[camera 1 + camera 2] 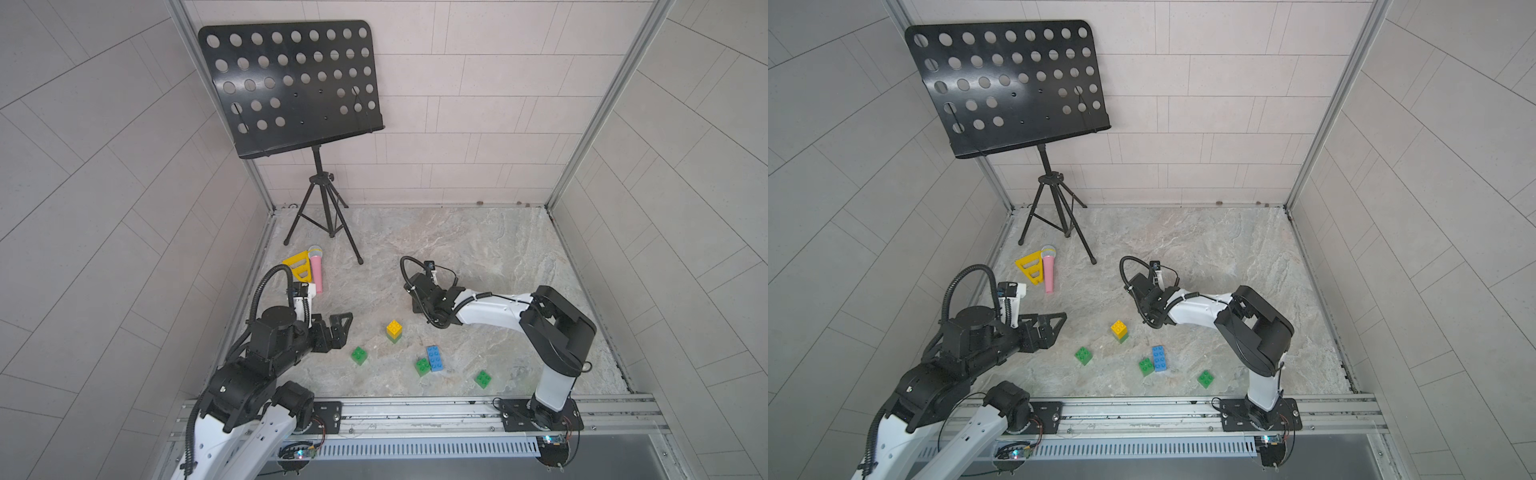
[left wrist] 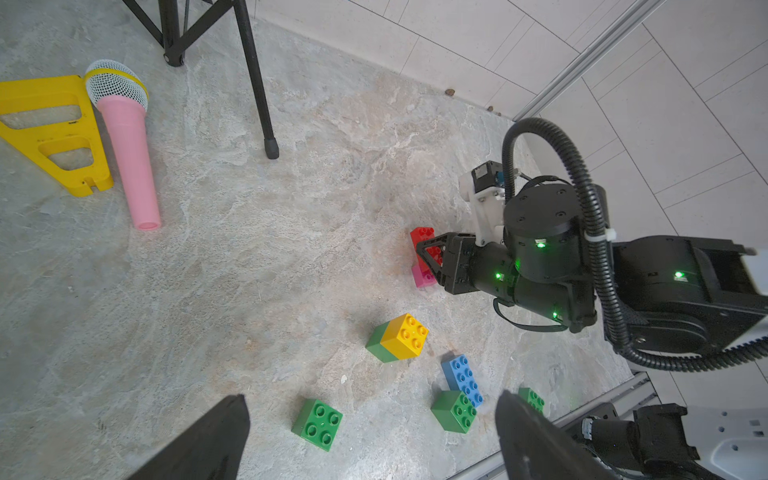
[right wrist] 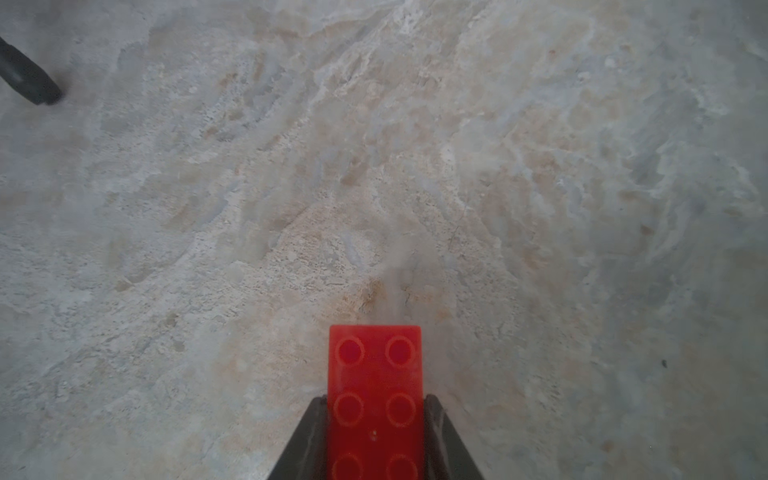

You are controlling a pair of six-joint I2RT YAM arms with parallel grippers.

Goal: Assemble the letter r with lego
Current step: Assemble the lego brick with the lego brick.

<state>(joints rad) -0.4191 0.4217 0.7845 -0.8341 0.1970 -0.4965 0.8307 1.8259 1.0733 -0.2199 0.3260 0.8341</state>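
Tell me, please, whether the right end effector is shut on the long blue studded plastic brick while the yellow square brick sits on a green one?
Not quite: the right wrist view shows the right end effector shut on the long red studded plastic brick; the long blue brick lies loose on the floor. The yellow square brick does sit on a green square brick.
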